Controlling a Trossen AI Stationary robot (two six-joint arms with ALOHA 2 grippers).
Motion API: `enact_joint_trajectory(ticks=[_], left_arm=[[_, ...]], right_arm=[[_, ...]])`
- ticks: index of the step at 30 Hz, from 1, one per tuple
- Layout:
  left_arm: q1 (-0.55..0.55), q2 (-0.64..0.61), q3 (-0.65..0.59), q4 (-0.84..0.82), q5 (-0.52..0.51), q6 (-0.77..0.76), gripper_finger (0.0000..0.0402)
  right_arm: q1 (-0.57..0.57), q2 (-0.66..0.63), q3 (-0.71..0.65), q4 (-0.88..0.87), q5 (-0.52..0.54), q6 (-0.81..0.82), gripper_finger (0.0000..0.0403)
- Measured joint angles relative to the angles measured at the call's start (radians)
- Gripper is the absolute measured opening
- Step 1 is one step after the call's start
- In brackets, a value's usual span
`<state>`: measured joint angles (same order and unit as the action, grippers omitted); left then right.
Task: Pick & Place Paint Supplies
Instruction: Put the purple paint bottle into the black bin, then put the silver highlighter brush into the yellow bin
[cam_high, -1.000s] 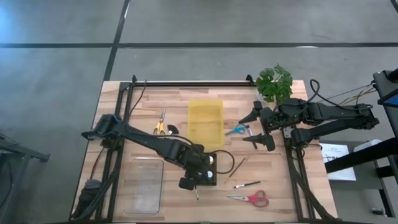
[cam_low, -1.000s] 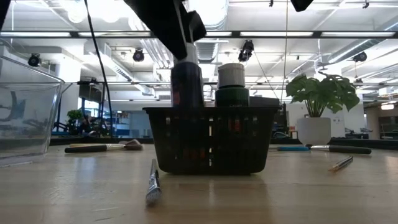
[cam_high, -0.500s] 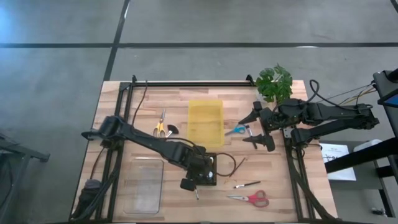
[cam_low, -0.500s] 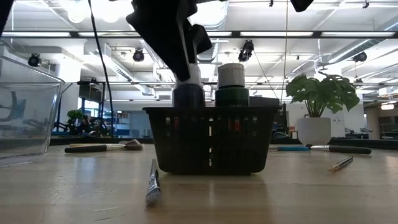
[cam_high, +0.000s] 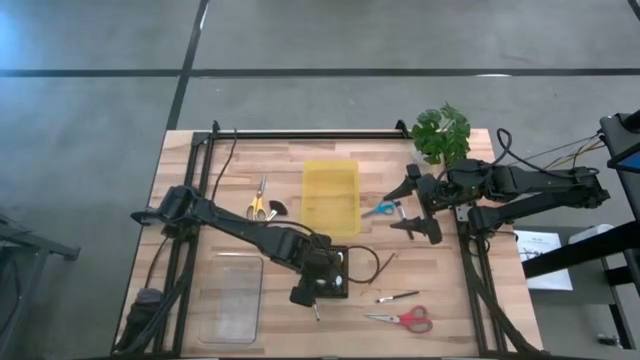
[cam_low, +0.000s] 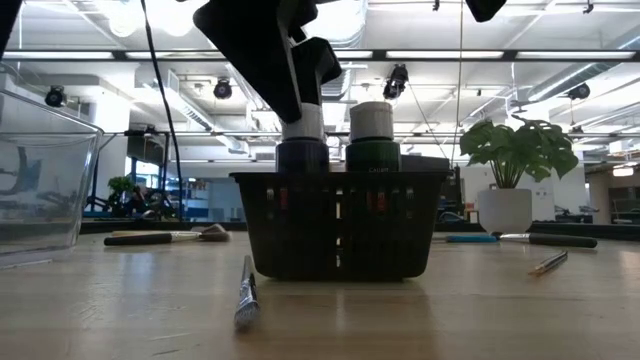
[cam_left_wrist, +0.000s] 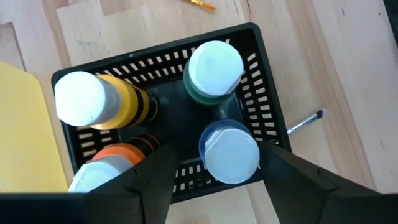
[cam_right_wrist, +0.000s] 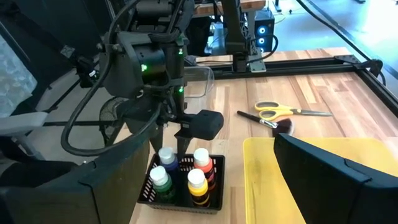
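The blue paint bottle, carried above the black basket a second ago, is now seated in it, and the left gripper has been parted around its white cap, so this placement is judged finished. The basket stands near the table's front edge, centre. Four bottles are counted in the left wrist view; only two tops clear the rim in the low view. The right gripper is held wide apart, empty, near the right edge.

basket uncrowded, bottles with gaps between
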<state>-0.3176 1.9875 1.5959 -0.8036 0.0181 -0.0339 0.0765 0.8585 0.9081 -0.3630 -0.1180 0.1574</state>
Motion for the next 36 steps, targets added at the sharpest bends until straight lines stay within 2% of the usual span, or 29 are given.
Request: enact_joint_trajectory(ticks=[15, 18, 21, 26, 31, 34, 36], left_arm=[[0.003, -0.11, 0.0, 0.014, -0.001, 0.037, 0.0242], [0.007, -0.153, 0.0, 0.001, -0.032, 0.039, 0.0242], [0.017, -0.212, 0.0, -0.067, -0.114, 0.035, 0.0242], [0.043, -0.306, 0.0, -0.279, -0.286, -0.078, 0.0243], [0.103, -0.375, -0.023, -0.441, -0.427, -0.29, 0.0243], [0.175, -0.402, -0.09, -0.414, -0.441, -0.39, 0.0243], [0.236, -0.407, -0.142, -0.39, -0.404, -0.426, 0.0243]], right_arm=[[0.0, 0.0, 0.0, 0.005, -0.016, 0.0, 0.0343], [0.0, 0.0, 0.0, 0.007, -0.016, 0.0, 0.0343], [0.0, 0.0, 0.0, 0.007, -0.015, 0.004, 0.0343], [0.0, 0.0, 0.0, 0.006, -0.014, 0.016, 0.0343], [0.0, 0.0, 0.0, 0.007, -0.013, 0.019, 0.0343], [0.0, 0.0, 0.0, 0.009, -0.006, 0.015, 0.0343], [0.0, 0.0, 0.0, 0.014, 0.017, 0.015, 0.0343]])
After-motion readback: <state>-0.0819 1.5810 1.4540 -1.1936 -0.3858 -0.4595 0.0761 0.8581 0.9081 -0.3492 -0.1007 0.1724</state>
